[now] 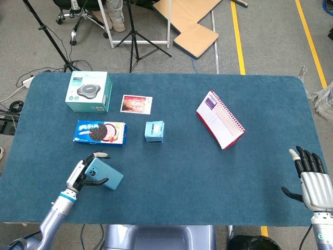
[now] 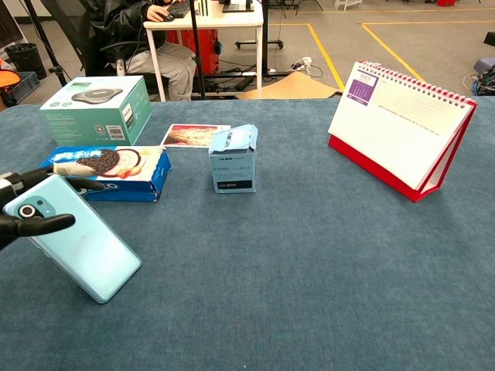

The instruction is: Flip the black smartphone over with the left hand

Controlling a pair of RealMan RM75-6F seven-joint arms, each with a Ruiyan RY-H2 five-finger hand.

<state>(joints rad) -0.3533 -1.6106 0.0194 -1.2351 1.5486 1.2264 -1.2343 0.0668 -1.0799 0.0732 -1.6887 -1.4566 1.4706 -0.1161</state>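
Observation:
The smartphone (image 1: pixel 105 176) shows its light-blue back with the camera lens up. It leans at a low tilt, its lower edge on the blue table (image 1: pixel 197 177) near the front left. My left hand (image 1: pixel 81 172) holds its upper end, with fingers behind the top edge and the thumb across the back. The chest view shows the smartphone (image 2: pixel 81 243) slanting down to the right from my left hand (image 2: pixel 17 187) at the left border. My right hand (image 1: pixel 311 179) hovers open at the table's front right corner, holding nothing.
A cookie box (image 1: pixel 100 132) lies just behind the phone. Farther back stand a teal product box (image 1: pixel 88 91) and a photo card (image 1: pixel 137 103). A small blue carton (image 1: pixel 154 131) sits mid-table, and a red desk calendar (image 1: pixel 219 120) stands to the right.

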